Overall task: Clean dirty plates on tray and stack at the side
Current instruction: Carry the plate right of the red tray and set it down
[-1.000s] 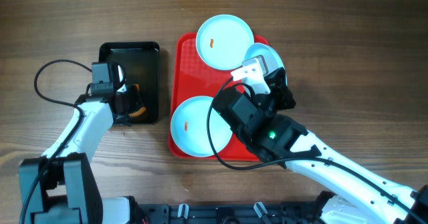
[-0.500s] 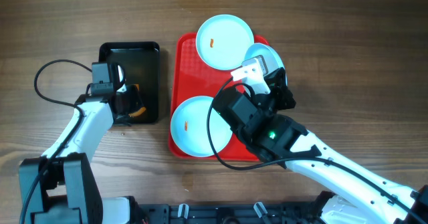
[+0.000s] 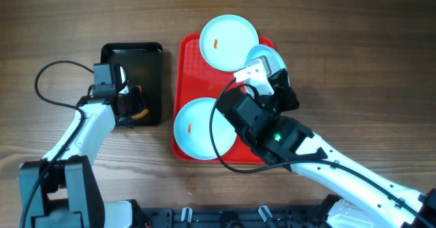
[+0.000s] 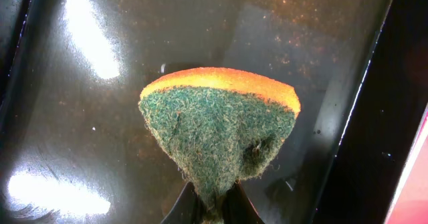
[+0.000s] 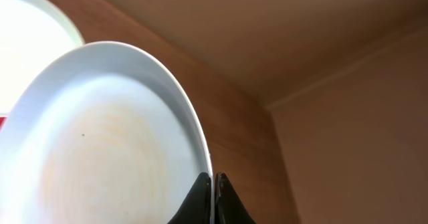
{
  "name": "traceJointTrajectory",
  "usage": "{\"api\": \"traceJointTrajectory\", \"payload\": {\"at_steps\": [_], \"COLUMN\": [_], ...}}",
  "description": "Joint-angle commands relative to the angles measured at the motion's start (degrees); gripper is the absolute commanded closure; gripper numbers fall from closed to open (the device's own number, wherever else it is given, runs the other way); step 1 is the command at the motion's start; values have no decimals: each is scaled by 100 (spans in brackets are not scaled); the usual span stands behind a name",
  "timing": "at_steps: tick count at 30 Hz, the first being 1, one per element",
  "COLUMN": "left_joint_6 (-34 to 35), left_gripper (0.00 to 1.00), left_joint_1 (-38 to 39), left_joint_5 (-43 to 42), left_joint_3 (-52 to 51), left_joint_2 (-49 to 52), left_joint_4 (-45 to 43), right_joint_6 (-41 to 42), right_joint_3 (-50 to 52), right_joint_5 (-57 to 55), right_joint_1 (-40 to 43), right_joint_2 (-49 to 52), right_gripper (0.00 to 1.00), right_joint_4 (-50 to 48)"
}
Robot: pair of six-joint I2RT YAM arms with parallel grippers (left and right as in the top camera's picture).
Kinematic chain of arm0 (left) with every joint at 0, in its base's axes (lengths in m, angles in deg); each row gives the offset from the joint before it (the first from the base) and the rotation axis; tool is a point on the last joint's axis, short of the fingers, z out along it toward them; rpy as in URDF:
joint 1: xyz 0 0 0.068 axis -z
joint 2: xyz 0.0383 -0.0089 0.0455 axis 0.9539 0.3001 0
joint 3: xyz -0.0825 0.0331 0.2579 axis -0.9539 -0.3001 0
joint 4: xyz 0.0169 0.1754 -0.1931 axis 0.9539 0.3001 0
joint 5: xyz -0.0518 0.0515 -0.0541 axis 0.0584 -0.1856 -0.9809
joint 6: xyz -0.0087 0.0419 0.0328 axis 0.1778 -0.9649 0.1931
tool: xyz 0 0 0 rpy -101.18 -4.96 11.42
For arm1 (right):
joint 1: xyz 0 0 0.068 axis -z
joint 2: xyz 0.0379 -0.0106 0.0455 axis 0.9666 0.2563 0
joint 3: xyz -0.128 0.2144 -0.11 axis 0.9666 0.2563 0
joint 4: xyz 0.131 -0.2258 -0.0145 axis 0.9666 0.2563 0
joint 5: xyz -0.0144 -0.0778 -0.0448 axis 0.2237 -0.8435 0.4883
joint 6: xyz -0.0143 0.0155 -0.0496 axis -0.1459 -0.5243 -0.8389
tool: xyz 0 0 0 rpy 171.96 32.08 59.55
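Note:
The red tray lies at the table's centre. One pale-blue plate with an orange smear sits at the tray's far end, and another smeared plate sits at its near left. My right gripper is shut on the rim of a third plate, which it holds tilted on edge above the tray's right side. My left gripper is shut on a green and orange sponge over the black tray; in the overhead view it sits at that tray's near left.
Wooden table lies bare to the right of the red tray and at the far left. The right arm's body covers the tray's near right corner. A black cable loops by the left arm.

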Motion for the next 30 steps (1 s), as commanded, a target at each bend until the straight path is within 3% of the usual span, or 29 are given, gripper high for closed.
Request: {"api": "traceJointTrajectory", "payload": {"at_steps": [1, 5, 9, 16, 22, 30], "left_joint_6": [-116, -118, -116, -116, -118, -118], "left_gripper": [96, 96, 96, 96, 96, 96], "left_joint_1": [-42, -42, -42, -42, -42, -42], "left_joint_5": [-66, -66, -66, -66, -66, -66], "left_joint_3": [-11, -11, -11, -11, -11, -11], "left_joint_2": [-4, -4, -4, -4, -4, -4], "left_joint_4": [4, 50, 59, 44, 44, 42], "right_joint_6": [367, 476, 55, 1300, 1873, 2393], "right_joint_3": [17, 28, 31, 28, 26, 44], "right_joint_5": [232, 199, 485, 940, 2380, 4677], "right_joint_1": [-31, 114, 146, 575, 1644, 4079], "right_joint_2": [-72, -15, 13, 7, -284, -382], "right_gripper": [96, 96, 96, 96, 96, 96], "right_joint_4": [-68, 31, 61, 249, 407, 929]}}
